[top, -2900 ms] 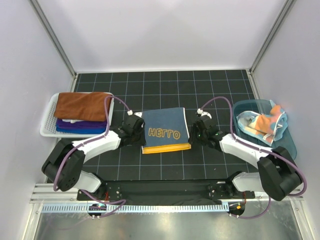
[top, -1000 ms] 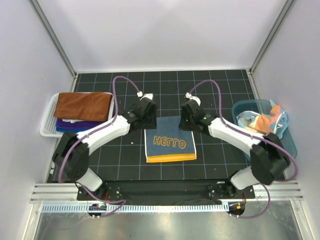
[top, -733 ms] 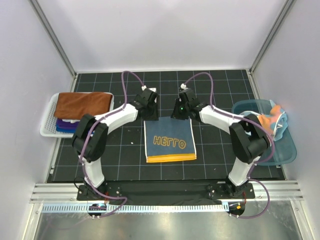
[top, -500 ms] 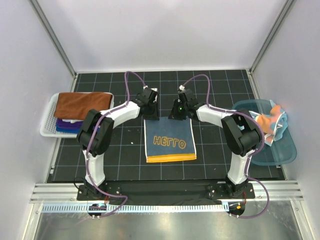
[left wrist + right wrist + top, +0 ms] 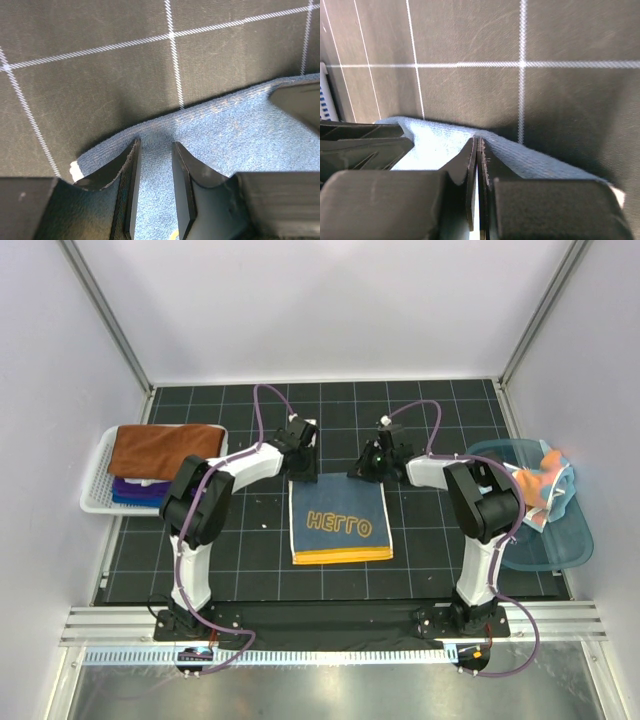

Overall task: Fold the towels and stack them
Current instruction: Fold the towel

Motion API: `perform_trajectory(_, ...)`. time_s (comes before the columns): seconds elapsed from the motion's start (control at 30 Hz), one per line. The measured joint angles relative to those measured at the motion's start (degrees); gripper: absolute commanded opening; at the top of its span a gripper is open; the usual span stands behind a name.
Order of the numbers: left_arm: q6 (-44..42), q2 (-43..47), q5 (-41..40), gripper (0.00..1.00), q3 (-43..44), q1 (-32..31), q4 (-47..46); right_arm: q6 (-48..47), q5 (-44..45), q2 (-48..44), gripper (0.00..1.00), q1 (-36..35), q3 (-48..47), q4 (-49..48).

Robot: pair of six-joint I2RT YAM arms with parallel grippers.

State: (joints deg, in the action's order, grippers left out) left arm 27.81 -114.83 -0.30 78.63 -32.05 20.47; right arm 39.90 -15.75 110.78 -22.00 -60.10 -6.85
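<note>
The towel (image 5: 340,525), blue with yellow lettering and a yellow band along its near edge, lies flat on the mat (image 5: 430,560). Its far edge sits under the two grippers, the left one near its corner, the right one well inward of the other corner. It looks only part folded, and with both grippers at the far edge the next fold probably brings that edge toward the arms' bases. That explains two grippers along that edge: lifting at both points together should keep the edge straight.

The right gripper (image 5: 476,142) has its fingers pressed together, with only a hairline between them. The towel's far edge rises to a small peak right at the tips, so I judge it has the cloth pinched. Beyond its tips there is only mat.

The left gripper (image 5: 155,147) has its fingers a narrow gap apart. Its tips are down on the towel just inside the far edge, close to the corner. The cloth seen through the gap lies flat, so it appears to grip nothing yet, and it would need to close before any lift.

On the outer side of the left gripper, well apart, a folded stack (image 5: 165,450) with a rust-brown towel on top rests in the basket (image 5: 95,502). On the outer side of the right gripper, the tub (image 5: 560,540) holds loose towels (image 5: 535,485), unfolded.
</note>
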Motion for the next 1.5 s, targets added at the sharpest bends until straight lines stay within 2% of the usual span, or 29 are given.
perform_trajectory(0.33,-0.09,-0.02,-2.54,0.34,0.0,0.55,0.15,1.09,-3.89,-0.5,0.06,4.04,3.69,-5.09)
perform_trajectory(0.67,-1.44,0.24,-4.42,0.34,-0.15,2.82,0.85,0.96,-5.73,-2.54,0.06,9.33,6.56,-5.16)
perform_trajectory(0.97,-2.84,1.38,-6.4,0.36,-1.64,5.18,1.88,0.83,-7.37,-2.58,0.05,10.95,7.19,-5.38)
perform_trajectory(1.1,-2.99,1.79,-6.54,0.36,-1.7,5.86,2.6,0.79,-7.58,-3.23,0.06,11.74,7.45,-4.57)
perform_trajectory(1.17,-3.08,1.99,-6.51,0.4,-1.7,5.95,2.73,0.76,-7.61,-3.41,0.05,12.09,7.43,-3.98)
perform_trajectory(1.3,-3.3,2.1,-5.75,0.42,-1.7,5.95,3.1,0.63,-7.54,-3.85,0.06,12.33,7.13,-2.25)
perform_trajectory(1.5,-3.3,2.4,-4.13,0.46,-1.7,5.95,3.45,-0.39,-6.88,-5.55,0.12,12.46,5.9,1.9)
